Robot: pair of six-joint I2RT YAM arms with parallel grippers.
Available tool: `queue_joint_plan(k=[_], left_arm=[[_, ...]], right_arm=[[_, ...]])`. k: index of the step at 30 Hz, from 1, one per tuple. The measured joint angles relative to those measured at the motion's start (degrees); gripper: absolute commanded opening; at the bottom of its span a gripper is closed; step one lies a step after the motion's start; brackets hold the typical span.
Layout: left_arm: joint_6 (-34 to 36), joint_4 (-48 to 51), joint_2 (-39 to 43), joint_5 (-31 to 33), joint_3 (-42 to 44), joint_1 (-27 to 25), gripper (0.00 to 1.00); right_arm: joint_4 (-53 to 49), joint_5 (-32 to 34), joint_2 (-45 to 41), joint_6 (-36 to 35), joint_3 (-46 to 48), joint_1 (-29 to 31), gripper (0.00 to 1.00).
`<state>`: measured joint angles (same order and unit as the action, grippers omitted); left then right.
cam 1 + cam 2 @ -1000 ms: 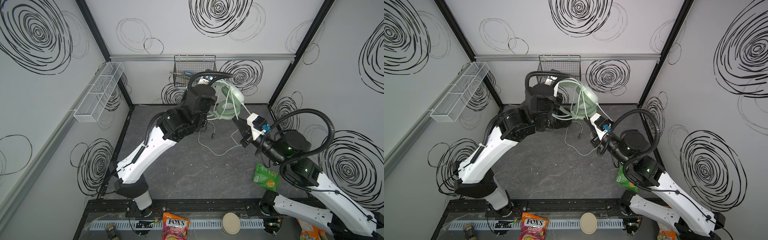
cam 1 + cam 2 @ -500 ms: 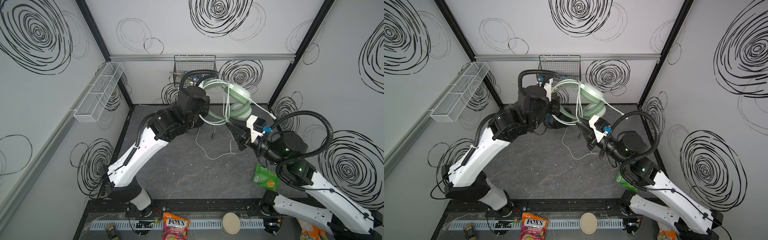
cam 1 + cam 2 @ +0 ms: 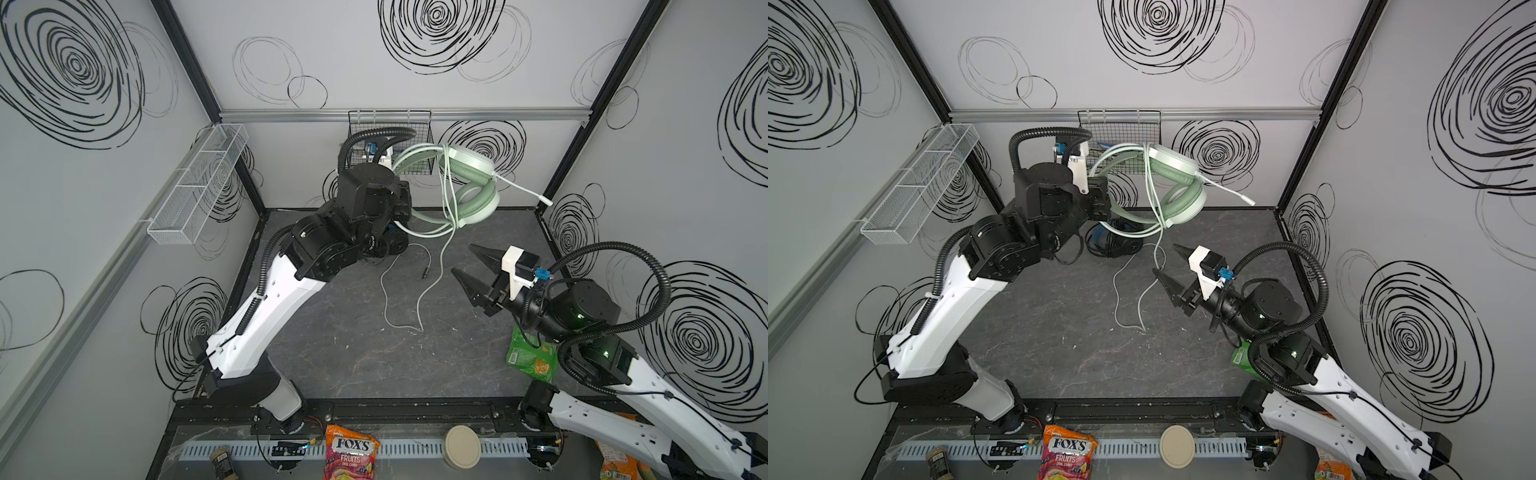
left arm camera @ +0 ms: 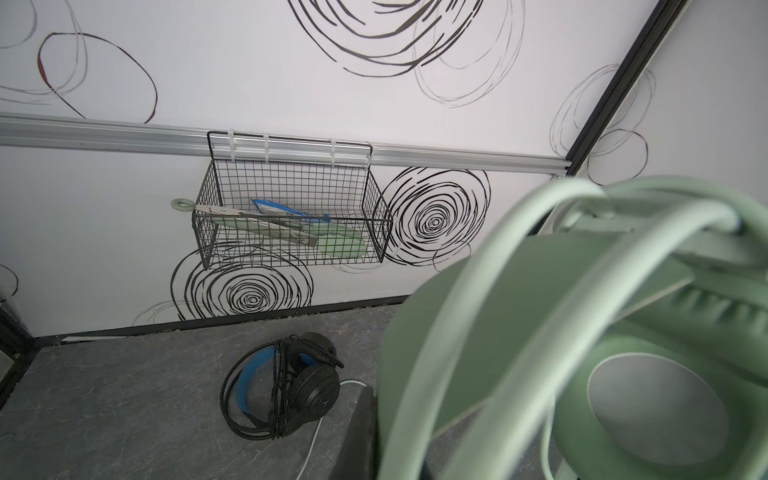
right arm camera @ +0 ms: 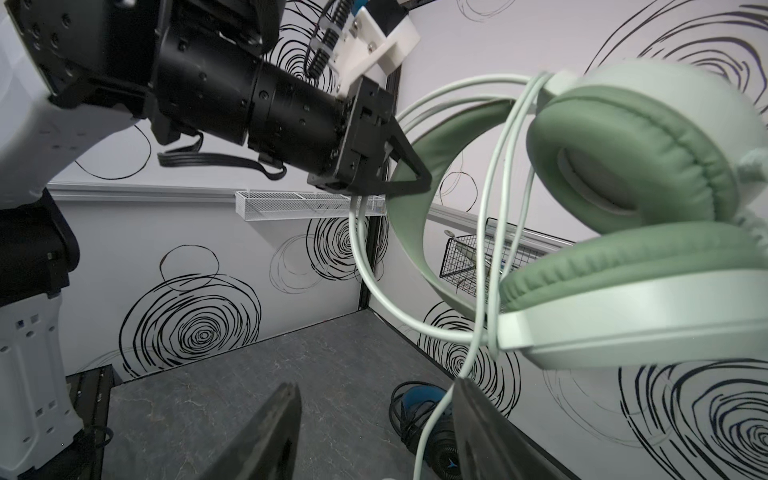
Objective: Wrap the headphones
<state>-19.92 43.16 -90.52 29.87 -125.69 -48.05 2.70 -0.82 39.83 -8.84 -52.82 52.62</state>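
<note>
While green headphones (image 3: pixel 469 166) hang, a bag (image 3: pixel 351 453) reads FOX'S FRUITS.

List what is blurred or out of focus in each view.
Left wrist: the mint-green headset, close to the lens, is soft and out of focus; the black headset and wire basket are sharp. Right wrist: the right gripper is a dark, soft blur; the left gripper is crisp. Both top views: sharp, evenly lit.
</note>
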Motion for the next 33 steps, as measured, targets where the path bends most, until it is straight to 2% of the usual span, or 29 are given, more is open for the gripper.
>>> queue_joint_plan(k=[4, 11, 16, 21, 26, 33], left_arm=[[-1.7, -0.5, 0.3, -3.3, -0.4, 1.6, 0.00], [-5.8, -1.5, 1.1, -9.7, 1.3, 3.0, 0.00], [-9.1, -4.8, 4.2, -14.3, 7.6, 4.0, 0.00], [-10.5, -5.7, 4.9, -16.6, 9.2, 4.4, 0.00], [-11.3, -6.4, 5.5, -17.9, 9.4, 4.5, 0.00], [-12.1, -6.8, 6.5, -18.9, 10.1, 5.1, 0.00]], right_arm=[[1.6, 0.0, -3.4, 3.9, 6.2, 0.0, 0.74], [4.7, -1.9, -5.3, 11.3, 13.8, -2.5, 0.77], [8.8, -5.7, -4.3, 17.1, 18.3, -11.6, 0.77], [14.4, -12.0, -0.9, 23.2, 22.5, -20.7, 0.77], [18.7, -18.4, 3.3, 25.7, 23.7, -21.6, 0.78], [19.4, -24.1, 2.1, 27.1, 23.7, -21.6, 0.79]])
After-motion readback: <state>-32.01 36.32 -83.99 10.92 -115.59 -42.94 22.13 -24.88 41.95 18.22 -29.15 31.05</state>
